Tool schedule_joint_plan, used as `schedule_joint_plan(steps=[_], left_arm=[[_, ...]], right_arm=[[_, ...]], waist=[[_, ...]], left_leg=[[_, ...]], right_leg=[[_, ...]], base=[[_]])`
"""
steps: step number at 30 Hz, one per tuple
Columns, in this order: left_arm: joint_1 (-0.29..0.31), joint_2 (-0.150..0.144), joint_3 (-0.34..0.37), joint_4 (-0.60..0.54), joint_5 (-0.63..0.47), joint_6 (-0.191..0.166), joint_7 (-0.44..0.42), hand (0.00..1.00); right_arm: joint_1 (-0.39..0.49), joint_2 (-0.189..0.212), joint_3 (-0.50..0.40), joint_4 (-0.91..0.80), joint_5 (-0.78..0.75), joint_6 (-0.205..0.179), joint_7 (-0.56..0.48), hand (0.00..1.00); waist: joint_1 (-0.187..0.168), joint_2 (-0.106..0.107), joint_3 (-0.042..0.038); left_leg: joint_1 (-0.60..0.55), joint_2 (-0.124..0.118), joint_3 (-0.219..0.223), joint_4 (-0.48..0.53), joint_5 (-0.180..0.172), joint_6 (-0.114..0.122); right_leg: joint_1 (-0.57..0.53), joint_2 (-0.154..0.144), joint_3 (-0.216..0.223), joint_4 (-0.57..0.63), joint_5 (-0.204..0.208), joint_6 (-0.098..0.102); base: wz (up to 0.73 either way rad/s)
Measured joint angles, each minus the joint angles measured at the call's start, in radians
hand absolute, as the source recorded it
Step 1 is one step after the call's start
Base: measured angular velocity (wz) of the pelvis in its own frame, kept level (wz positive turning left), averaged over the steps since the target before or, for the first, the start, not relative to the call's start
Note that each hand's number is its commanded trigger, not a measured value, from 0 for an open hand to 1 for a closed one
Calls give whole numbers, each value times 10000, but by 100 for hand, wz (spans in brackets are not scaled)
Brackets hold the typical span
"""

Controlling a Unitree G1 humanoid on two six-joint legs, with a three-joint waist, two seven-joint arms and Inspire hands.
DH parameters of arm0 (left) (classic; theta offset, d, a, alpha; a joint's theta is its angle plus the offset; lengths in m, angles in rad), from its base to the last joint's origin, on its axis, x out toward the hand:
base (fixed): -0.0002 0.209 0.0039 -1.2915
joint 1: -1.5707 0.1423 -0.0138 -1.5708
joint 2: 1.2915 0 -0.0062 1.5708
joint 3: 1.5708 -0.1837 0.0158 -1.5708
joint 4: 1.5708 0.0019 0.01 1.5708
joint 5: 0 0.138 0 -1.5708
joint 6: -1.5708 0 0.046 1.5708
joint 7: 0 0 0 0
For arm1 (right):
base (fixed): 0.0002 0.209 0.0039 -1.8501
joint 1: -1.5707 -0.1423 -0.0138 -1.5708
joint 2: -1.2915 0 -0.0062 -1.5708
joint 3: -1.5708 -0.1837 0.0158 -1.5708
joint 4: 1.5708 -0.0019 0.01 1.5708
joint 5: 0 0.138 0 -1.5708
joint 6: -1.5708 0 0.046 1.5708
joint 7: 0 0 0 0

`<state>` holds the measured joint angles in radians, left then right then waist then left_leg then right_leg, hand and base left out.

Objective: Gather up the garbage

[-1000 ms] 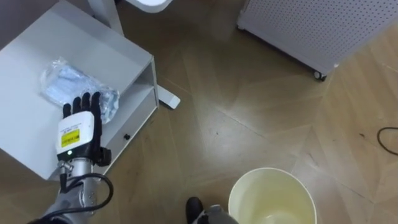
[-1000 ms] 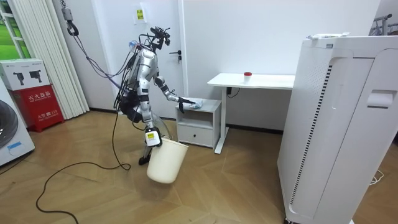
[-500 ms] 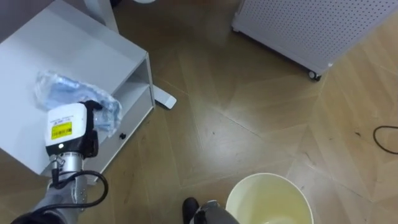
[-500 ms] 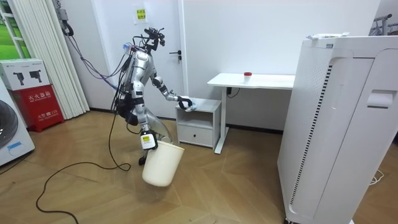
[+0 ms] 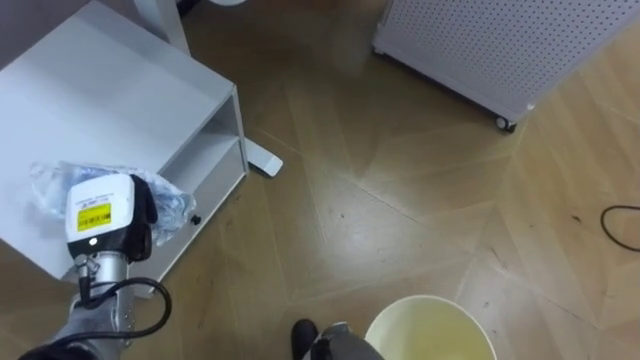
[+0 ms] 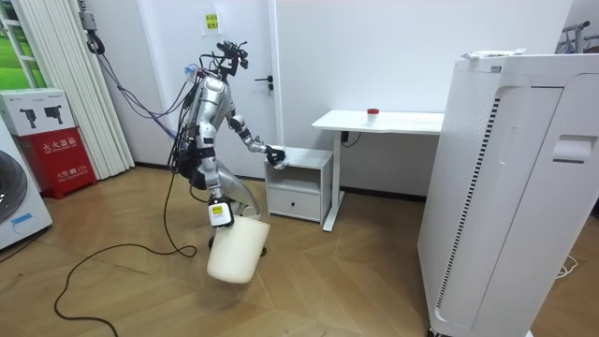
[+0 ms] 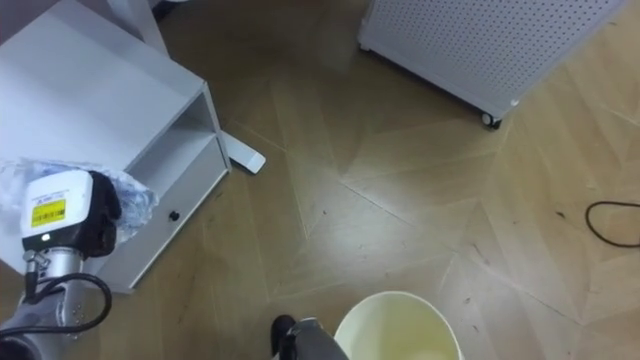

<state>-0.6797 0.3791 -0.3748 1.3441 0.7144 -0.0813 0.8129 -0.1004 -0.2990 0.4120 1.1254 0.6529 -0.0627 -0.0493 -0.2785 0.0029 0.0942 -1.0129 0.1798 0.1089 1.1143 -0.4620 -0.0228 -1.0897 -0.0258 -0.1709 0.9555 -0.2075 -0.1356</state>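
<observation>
A crumpled clear plastic bag [image 5: 168, 203] lies on the white cabinet's top [image 5: 110, 90], near its front edge. My left hand [image 5: 100, 215] sits on the bag with its fingers curled down into the plastic, so most of the bag is hidden beneath it. A cream waste bin [image 5: 430, 330] shows at the bottom, mouth up. In the room view the bin [image 6: 232, 251] hangs tilted just above the floor from my right hand [image 6: 218, 212], which grips its rim. I stand bent toward the cabinet [image 6: 301, 178].
The cabinet has an open shelf [image 5: 205, 160] and a drawer below. A white perforated unit on castors [image 5: 500, 50] stands ahead on the right. A desk foot [image 5: 262, 160] lies by the cabinet, and a dark cable [image 5: 620, 222] on the wood floor.
My left hand's straight fingers have curled onto the bag and drawn it toward the cabinet's front edge. The bin has swung lower and closer to me.
</observation>
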Motion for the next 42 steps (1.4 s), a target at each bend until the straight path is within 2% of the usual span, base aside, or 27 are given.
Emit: schedule_joint_plan(steps=[6,9,10,13,15,18,21,22,23,25,27,29,31,32,36,38,42], left_arm=[[70,21,-3,-4,-54,-69,-107,100],[82,25,14,-21,-71,-225,-100,100],[102,18,15,-25,-76,-341,-100,100],[144,-3,185,-201,-395,-600,-79,100],[181,-122,241,-411,-939,-694,-77,100],[360,-576,396,-1040,-1658,-963,-81,100],[956,-1060,376,-2006,-2782,-1432,-181,100],[1191,-1301,370,-2349,-3375,-1654,-344,100],[1439,-1558,358,-2656,-3890,-1843,-556,100],[1807,-1926,192,-3175,-4483,-1950,-941,100],[2189,-2187,-119,-3531,-4916,-2091,-1395,100],[2650,-2569,-417,-4038,-5579,-2091,-2079,100],[3047,-2695,-777,-4362,-6037,-2097,-2704,100],[3305,-2713,-1035,-4577,-6216,-2107,-3121,100],[3817,-2772,-1600,-4882,-6522,-2119,-4421,100],[3981,-2839,-1909,-4883,-6886,-2117,-5232,100],[4213,-2875,-2495,-5060,-8045,-2113,-6338,100]], right_arm=[[127,-97,7,65,-47,0,68,100],[135,-152,-16,74,-54,-38,44,100],[139,-156,-19,115,-105,-89,17,100],[157,-186,-5,50,-260,-134,-119,100],[160,-218,-12,-110,-272,-199,-273,100],[182,-213,-19,-126,-298,-493,-590,100],[37,-139,-2,-128,-331,-834,-869,100],[-52,-122,18,-154,-391,-952,-1009,100],[-194,-87,24,-154,-548,-988,-1186,100],[-378,-69,31,-154,-854,-1130,-1406,100],[-618,-70,31,-153,-1165,-1268,-1537,100],[-920,6,32,-144,-1480,-1304,-1595,100],[-1071,227,61,-119,-1537,-1325,-1594,100],[-1137,394,75,-109,-1574,-1350,-1594,100],[-1214,758,79,-123,-1857,-1599,-1424,100],[-1398,989,133,-153,-1865,-1633,-1081,100],[-1590,1181,554,-177,-1914,-1656,-741,100]], waist=[[182,19,-10],[294,30,-17],[316,31,-17],[442,68,-38],[561,97,-54],[836,129,-75],[1026,179,-129],[1169,176,-141],[1345,171,-144],[1530,160,-160],[1690,151,-224],[1872,84,-265],[1998,-22,-345],[2002,-75,-423],[2018,-180,-536],[1999,-192,-548],[2028,-206,-551]], left_leg=[[251,-11,-20,-40,4,-7],[355,-81,-27,-76,16,-21],[418,-179,-66,-123,34,-52],[526,-186,-54,-236,44,-57],[678,-186,-35,-459,180,-30],[1100,-219,-32,-999,410,-49],[1578,-220,90,-1657,705,-74],[1799,-223,182,-1914,789,-24],[1992,-226,242,-2077,846,-96],[2186,-293,242,-2258,898,-114],[2257,-330,254,-2454,963,-119],[2413,-287,387,-2778,1103,-113],[2581,-299,446,-3006,1148,-156],[2655,-309,447,-3135,1184,-160],[2818,-315,438,-3417,1256,-146],[2970,-345,445,-3521,1262,-113],[3101,-362,598,-3599,1249,-21]], right_leg=[[234,-11,-17,-13,-47,-12],[330,-57,-18,-11,-64,26],[387,-91,-11,-17,-64,26],[517,-94,-4,-125,-71,69],[689,-85,-16,-335,0,84],[1155,-69,-58,-871,147,95],[1674,-40,-75,-1525,381,154],[1854,-35,-54,-1743,464,170],[2021,-28,-42,-1894,513,151],[2167,-49,-7,-1965,504,157],[2220,-41,31,-2132,529,194],[2342,-3,44,-2467,734,85],[2478,20,73,-2649,786,71],[2544,21,70,-2736,786,71],[2749,77,65,-3065,867,101],[2887,69,72,-3153,888,120],[2911,19,170,-3155,887,190]], base=[[1],[2],[6],[5],[6],[9],[3],[-7],[-9],[4],[4],[-5],[-7],[0],[1],[-2],[-2]])
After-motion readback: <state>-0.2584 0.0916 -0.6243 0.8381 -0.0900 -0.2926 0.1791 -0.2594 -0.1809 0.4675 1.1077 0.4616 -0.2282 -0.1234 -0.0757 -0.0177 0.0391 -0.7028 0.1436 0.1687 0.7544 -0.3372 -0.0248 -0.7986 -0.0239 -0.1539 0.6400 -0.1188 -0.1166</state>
